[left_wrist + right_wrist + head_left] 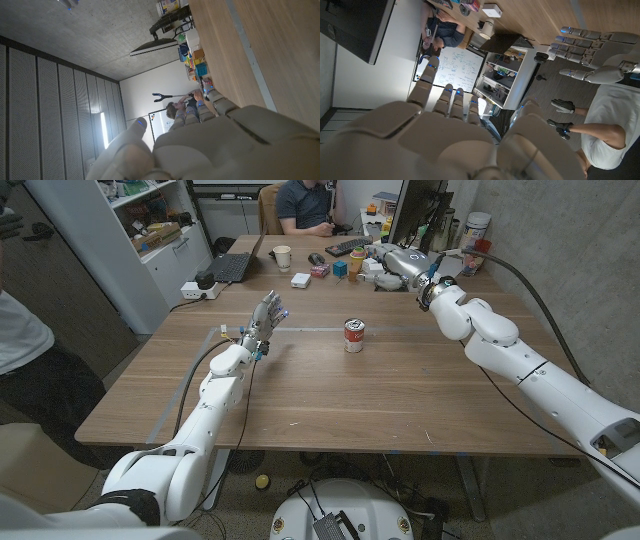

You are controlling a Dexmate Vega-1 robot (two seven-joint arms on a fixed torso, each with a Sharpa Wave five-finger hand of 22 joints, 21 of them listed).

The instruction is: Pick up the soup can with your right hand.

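The soup can (354, 335) stands upright on the wooden table (330, 395), near the middle of it. Its label is red on the upper part and white on the lower part, with a round mark in the middle; the writing on it is too small to read. No hand touches it.

The right hand (398, 262) is well beyond the can, on the far right side from it, raised above the cluttered far end of the table. The right arm (500, 340) reaches to it in a long line from the near right corner. In the right wrist view the right hand (450, 130) has its fingers (422, 82) stretched out and a little apart, and they hold nothing.

The left hand (264, 320) is to the left of the can, well apart from it, lifted above the table with the palm upright. Its fingers (272, 307) point up and away, spread and holding nothing. The same hand shows in the right wrist view (582, 47) with the fingers straight and separated.

Beyond the can, at the far end, are a laptop (234, 264), a paper cup (282, 256) and a person (305, 205) sitting behind the table. A whiteboard (457, 65) carries writing that I cannot read.
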